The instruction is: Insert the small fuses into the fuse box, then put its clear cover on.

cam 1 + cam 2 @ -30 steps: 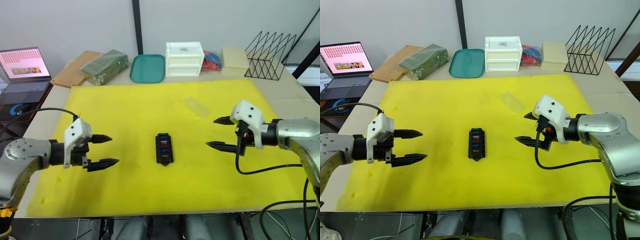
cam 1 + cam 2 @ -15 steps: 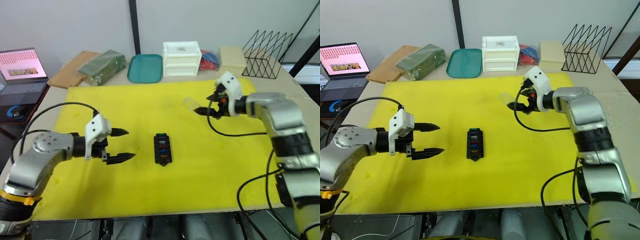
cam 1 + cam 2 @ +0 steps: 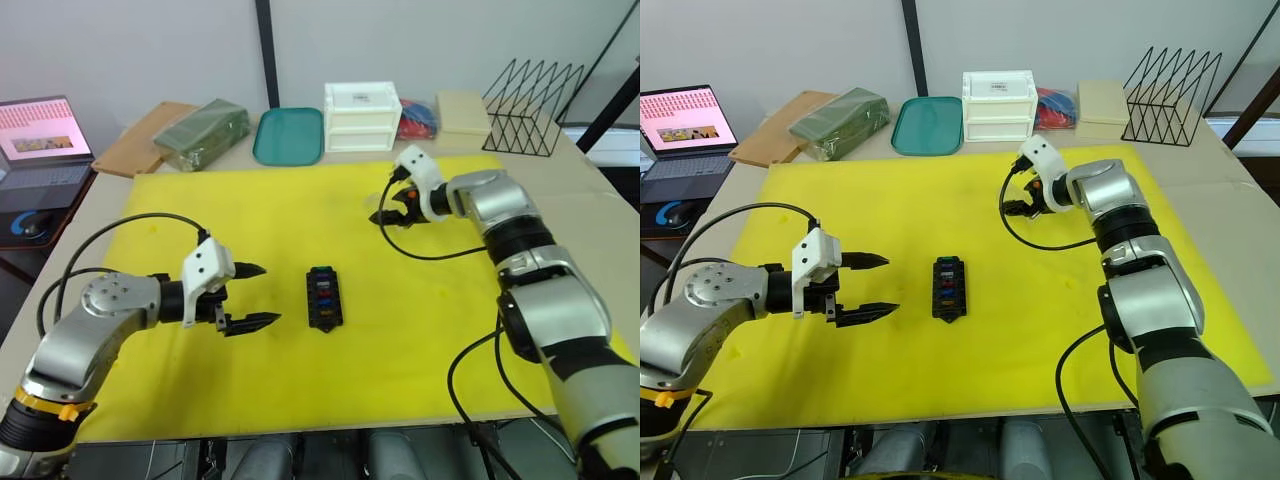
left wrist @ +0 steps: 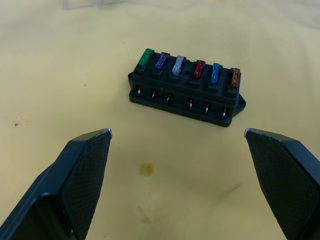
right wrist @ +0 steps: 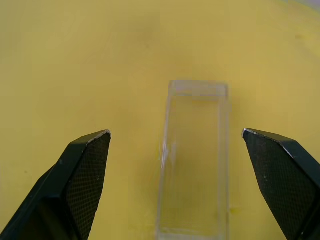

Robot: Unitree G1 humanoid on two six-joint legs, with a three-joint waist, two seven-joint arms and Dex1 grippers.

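Note:
The black fuse box (image 3: 324, 297) lies in the middle of the yellow mat (image 3: 330, 390). Several small fuses (image 4: 172, 65) stand in a row in its slots: green, purple, grey, red, blue and orange. My left gripper (image 3: 268, 294) is open, level with the box and a short way to its left, touching nothing. Further back and to the right, my right gripper (image 3: 385, 207) is open over the clear cover (image 5: 195, 160). The cover lies flat on the mat between the two fingers, apart from both.
Along the back edge stand a teal tray (image 3: 288, 136), a white drawer box (image 3: 362, 117), a tan box (image 3: 463, 112) and a black wire rack (image 3: 530, 95). A green pack (image 3: 200, 133) and a laptop (image 3: 40, 140) sit at the back left.
My right arm has swung from the mat's right side back and inward to the clear cover. My left gripper has moved right, closer to the fuse box. Both stayed open.

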